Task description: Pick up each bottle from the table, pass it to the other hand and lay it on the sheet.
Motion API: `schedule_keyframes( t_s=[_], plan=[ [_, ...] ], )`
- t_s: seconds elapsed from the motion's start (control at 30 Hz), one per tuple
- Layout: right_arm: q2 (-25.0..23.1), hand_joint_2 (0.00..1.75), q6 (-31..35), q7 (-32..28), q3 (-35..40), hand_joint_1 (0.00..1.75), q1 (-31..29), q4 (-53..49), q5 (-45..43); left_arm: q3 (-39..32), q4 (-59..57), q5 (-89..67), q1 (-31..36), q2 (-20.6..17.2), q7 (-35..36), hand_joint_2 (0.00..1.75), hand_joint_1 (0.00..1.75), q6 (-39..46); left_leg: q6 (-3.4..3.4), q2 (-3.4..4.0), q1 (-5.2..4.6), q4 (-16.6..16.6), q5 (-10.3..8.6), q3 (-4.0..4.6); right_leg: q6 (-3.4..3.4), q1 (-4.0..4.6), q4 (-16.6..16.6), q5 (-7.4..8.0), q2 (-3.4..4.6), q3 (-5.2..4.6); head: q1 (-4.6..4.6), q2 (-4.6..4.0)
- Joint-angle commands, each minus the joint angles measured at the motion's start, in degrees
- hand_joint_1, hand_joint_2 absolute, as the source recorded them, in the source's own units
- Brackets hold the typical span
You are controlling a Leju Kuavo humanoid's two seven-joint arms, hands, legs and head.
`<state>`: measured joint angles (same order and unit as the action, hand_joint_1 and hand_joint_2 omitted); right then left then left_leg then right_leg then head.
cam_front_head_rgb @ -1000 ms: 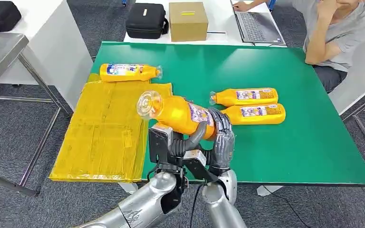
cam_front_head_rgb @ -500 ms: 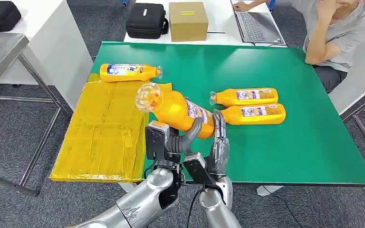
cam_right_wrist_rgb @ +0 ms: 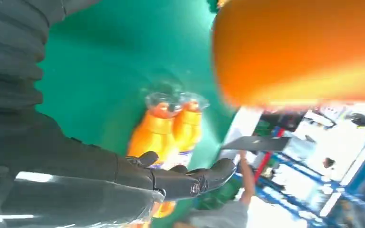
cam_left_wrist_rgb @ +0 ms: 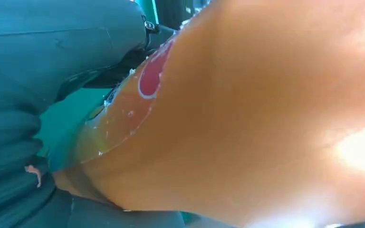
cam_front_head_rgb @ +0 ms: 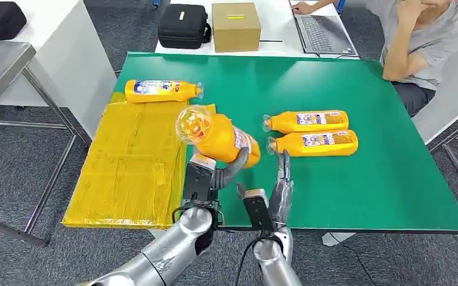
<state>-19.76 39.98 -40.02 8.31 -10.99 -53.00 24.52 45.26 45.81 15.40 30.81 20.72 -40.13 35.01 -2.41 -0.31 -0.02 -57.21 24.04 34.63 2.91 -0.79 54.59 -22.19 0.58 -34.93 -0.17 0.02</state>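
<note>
My left hand (cam_front_head_rgb: 217,170) grips an orange bottle (cam_front_head_rgb: 217,138) above the green table's (cam_front_head_rgb: 346,190) front edge, its clear cap end tilted up toward me. Close up, the same bottle (cam_left_wrist_rgb: 247,123) lies against that hand's grey thumb (cam_left_wrist_rgb: 52,57). My right hand (cam_front_head_rgb: 281,186) stands just to the right of it, open and apart from the bottle, fingers straight (cam_right_wrist_rgb: 190,180). Two more orange bottles (cam_front_head_rgb: 308,121) (cam_front_head_rgb: 316,143) lie side by side on the table beyond my right hand. Another bottle (cam_front_head_rgb: 162,90) lies at the far end of the yellow sheet (cam_front_head_rgb: 131,167).
A person (cam_front_head_rgb: 420,36) sits at the table's far right corner by a laptop (cam_front_head_rgb: 322,30). A cardboard box (cam_front_head_rgb: 236,26) and a black case (cam_front_head_rgb: 183,25) stand on the white table behind. A metal table (cam_front_head_rgb: 0,65) is at the left.
My right hand has let go of the bottle and drawn back to the right with its fingers straightened. The left hand now holds the bottle alone, turned more cap-first toward me.
</note>
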Motion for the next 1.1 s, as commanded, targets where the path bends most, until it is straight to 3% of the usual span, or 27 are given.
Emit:
schedule_keyframes(
  t_s=[0.03, 0.13, 0.33, 0.4, 0.57, 0.6, 0.77, 1.1],
  plan=[
    [0.9, 1.75, 0.0, 0.0, 1.4, 0.0, -1.7, 3.6, -2.4, -4.7, -9.4, -23.0, 2.9, -4.2, 0.1, 1.75, 1.75, 5.0, 0.16, 0.23, 0.01, 0.1, 0.16, -0.5, -0.16, 0.02, 0.0, -0.13, 0.14, 0.39, -0.02, 0.0],
    [1.0, 1.75, 0.0, 0.0, 0.9, 0.0, -2.0, 4.0, -3.2, -16.6, -11.6, -45.8, 2.2, -5.3, 3.4, 1.75, 1.75, 5.0, 0.16, 0.3, 0.03, 0.1, 0.15, -0.48, -0.15, 0.04, 0.0, -0.1, 0.22, 0.35, -0.02, 0.0],
    [1.8, 1.75, 0.0, 0.0, 1.9, 0.0, -0.8, 3.9, -5.7, -24.6, -13.1, -69.9, 0.5, -11.2, 13.4, 1.75, 1.75, 5.0, 0.18, 0.4, 0.03, 0.2, 0.07, -0.47, -0.14, 0.03, -0.1, 0.0, 0.34, 0.3, -0.02, 0.0],
    [1.8, 1.75, 0.0, 0.0, 1.9, 0.0, -0.8, 3.9, -5.7, -24.6, -13.1, -69.9, 0.5, -11.2, 13.4, 1.75, 1.75, 5.0, 0.21, 0.39, 0.03, 0.2, 0.06, -0.45, -0.14, 0.03, 0.0, -0.02, 0.34, 0.25, -0.02, -0.02],
    [1.9, 1.75, 0.0, 0.0, 2.7, 0.0, -1.1, 4.5, -7.0, -26.7, -10.5, -82.9, -0.8, -12.8, 23.0, 1.75, 1.75, 5.0, 0.26, 0.18, 0.07, 0.1, 0.0, -0.25, -0.12, 0.05, 0.1, -0.07, 0.13, 0.09, -0.02, 0.0],
    [2.1, 1.75, 0.0, 0.0, 3.5, 0.0, -1.1, 4.7, -8.1, -26.6, -11.6, -89.2, -0.5, -13.5, 28.7, 1.75, 1.75, 5.0, 0.29, 0.26, 0.09, 0.1, 0.04, -0.36, -0.14, 0.07, 0.1, -0.09, 0.19, 0.17, 0.0, 0.0],
    [2.0, 1.75, 0.0, 0.0, 4.1, 0.0, -1.5, 5.4, -9.0, -23.4, -20.2, -102.8, 3.5, -15.7, 42.7, 1.75, 1.75, 4.4, 0.28, 0.13, 0.09, 0.1, -0.03, -0.25, -0.12, 0.05, 0.2, -0.07, 0.08, 0.09, 0.0, 0.0],
    [2.0, 1.75, 0.0, 0.0, 4.1, 0.0, -1.5, 5.4, -9.0, -23.4, -20.2, -102.8, 3.5, -15.7, 42.7, 1.75, 1.75, 4.4, 0.29, 0.08, 0.11, 0.0, 0.0, -0.23, -0.14, 0.07, 0.2, -0.12, 0.02, 0.09, 0.0, 0.0]
  ],
)
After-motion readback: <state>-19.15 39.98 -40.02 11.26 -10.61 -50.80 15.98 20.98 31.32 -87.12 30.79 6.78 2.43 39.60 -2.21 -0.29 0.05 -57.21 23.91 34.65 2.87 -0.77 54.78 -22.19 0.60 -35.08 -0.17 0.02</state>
